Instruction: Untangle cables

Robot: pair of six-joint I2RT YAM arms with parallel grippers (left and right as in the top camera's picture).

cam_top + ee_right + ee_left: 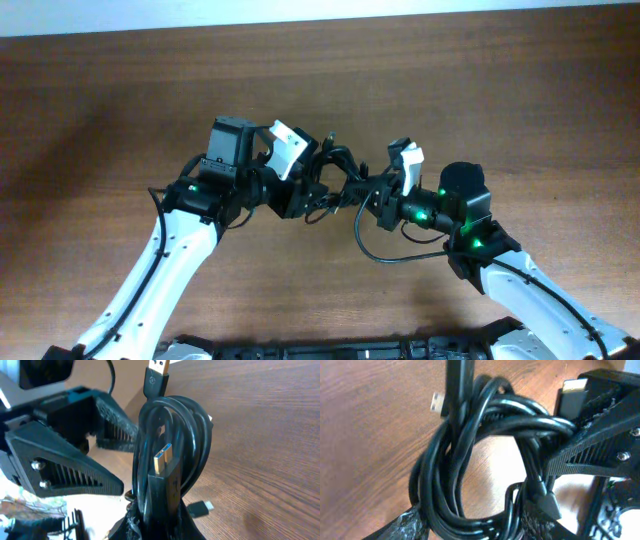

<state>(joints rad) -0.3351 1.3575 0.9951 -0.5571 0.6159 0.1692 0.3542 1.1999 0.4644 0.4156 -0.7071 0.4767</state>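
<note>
Clamps the cables (197,445), coiled with plugs up, in the closed right gripper (155,527) well above the table (100,100), near its middle, with the left gripper (467,524) parted loosely round the same coil, probably so one side anchors while the other picks out a strand.

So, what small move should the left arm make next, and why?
Probably close the left gripper on the cables: its jaws look open around the loop, while the right gripper is shut on them.
</note>
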